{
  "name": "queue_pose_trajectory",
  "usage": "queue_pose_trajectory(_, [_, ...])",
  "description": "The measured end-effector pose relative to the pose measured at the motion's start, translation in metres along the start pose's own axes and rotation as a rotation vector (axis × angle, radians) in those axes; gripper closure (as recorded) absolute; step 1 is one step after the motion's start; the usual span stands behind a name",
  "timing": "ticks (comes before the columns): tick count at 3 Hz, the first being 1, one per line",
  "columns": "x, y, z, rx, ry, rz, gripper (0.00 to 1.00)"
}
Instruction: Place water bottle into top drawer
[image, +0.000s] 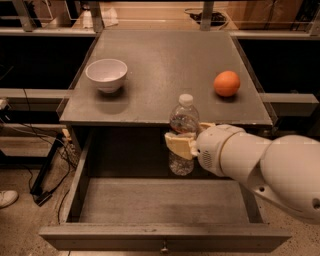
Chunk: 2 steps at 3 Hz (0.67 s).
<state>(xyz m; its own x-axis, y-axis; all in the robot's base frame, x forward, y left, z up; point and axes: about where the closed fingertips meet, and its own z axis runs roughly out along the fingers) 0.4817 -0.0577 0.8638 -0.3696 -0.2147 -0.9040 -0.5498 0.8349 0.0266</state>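
Water bottle (183, 120) stands upright, pinched around its middle by the cream fingers (176, 145) of the gripper (186, 139). It is at the 12 o'clock end of the open top drawer (165, 236), just in front of the tabletop's (165, 55) 6 o'clock edge. The white arm (260, 170) enters from 4 o'clock. From the bottle, a white bowl (106, 74) sits at 10 o'clock and an orange (227, 83) at 1 o'clock.

dim overhead light | soft shadows under bowl (106, 74), orange (227, 83) | end effector (185, 140) pale-lit, clasping water bottle (183, 118)
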Motion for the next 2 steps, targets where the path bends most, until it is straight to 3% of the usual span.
queue_pose_trajectory(1, [0.0516,0.0076,0.0331,-0.006,0.012,0.039,1.0])
queue_pose_trajectory(2, [0.0524,0.0073,0.0335,-0.005,0.012,0.041,1.0])
